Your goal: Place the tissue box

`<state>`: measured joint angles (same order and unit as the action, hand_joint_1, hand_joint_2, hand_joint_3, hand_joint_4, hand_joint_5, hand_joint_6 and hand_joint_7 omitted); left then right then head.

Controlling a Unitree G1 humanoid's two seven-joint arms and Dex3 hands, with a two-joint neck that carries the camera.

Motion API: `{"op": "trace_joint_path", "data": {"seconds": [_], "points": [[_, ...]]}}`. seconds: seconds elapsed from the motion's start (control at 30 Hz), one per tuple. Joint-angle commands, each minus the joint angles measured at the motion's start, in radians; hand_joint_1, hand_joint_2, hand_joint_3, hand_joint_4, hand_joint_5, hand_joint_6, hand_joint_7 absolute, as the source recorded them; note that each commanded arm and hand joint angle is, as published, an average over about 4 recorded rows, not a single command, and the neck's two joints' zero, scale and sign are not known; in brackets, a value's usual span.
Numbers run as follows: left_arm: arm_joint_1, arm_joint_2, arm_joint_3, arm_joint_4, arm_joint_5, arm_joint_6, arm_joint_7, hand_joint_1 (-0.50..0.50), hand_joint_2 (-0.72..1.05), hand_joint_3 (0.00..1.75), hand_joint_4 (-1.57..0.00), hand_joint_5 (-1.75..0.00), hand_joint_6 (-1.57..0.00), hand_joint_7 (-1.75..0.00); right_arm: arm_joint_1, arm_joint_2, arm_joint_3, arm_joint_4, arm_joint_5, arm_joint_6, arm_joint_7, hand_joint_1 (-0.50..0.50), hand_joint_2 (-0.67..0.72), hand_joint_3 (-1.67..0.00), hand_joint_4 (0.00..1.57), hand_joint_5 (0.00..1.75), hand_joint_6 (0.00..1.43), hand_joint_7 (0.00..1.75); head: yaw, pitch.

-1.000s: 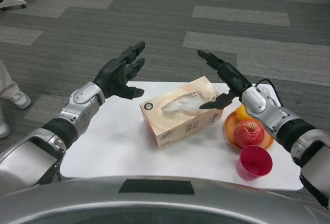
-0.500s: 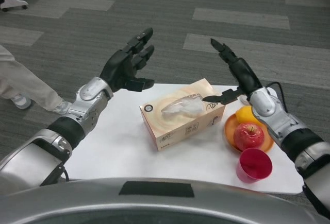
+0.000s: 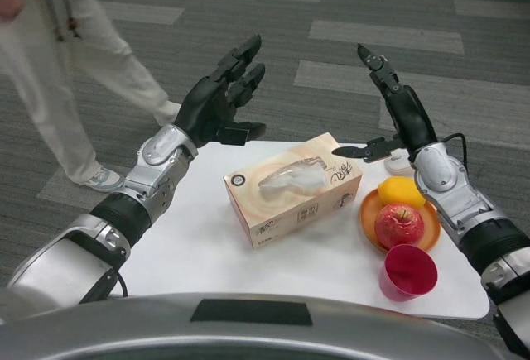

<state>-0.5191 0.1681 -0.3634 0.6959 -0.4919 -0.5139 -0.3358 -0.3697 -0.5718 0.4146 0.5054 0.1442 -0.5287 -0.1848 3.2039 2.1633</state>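
Note:
A peach-coloured tissue box [image 3: 291, 198] lies on the white table [image 3: 190, 244], a tissue poking from its top slot. My left hand [image 3: 222, 102] hovers above and to the left of the box, fingers spread, holding nothing. My right hand [image 3: 391, 116] is raised above the box's right end, fingers extended and thumb pointing towards the box, also empty. Neither hand touches the box.
An orange plate [image 3: 373, 219] with a red apple [image 3: 398, 224] and a yellow fruit [image 3: 401, 189] sits right of the box. A red cup [image 3: 409, 271] stands near the table's front right corner. A person in light trousers [image 3: 66, 62] walks at the far left.
Both hands have risen higher and drawn away from the box. A person has walked further into view at the left.

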Motion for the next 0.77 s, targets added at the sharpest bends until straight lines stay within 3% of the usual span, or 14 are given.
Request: {"op": "trace_joint_path", "data": {"seconds": [0.03,0.77], "points": [[0.002,0.007,0.017,-0.018,0.011,-0.011,0.006,0.50,1.05,0.44,0.00,0.00,0.00,0.00,0.011,-0.001,-0.014,-0.021,0.006,-0.017,-0.010,-0.21,-0.16,-0.38,0.00,0.00,0.00,0.07,-0.005,0.003],[0.001,0.010,0.015,-0.044,0.014,-0.009,0.006,0.50,1.05,0.44,0.00,0.00,0.00,0.00,0.029,-0.002,-0.018,-0.065,0.008,-0.025,-0.019,-0.18,-0.16,-0.34,0.00,0.00,0.00,0.07,-0.004,0.046]]}}
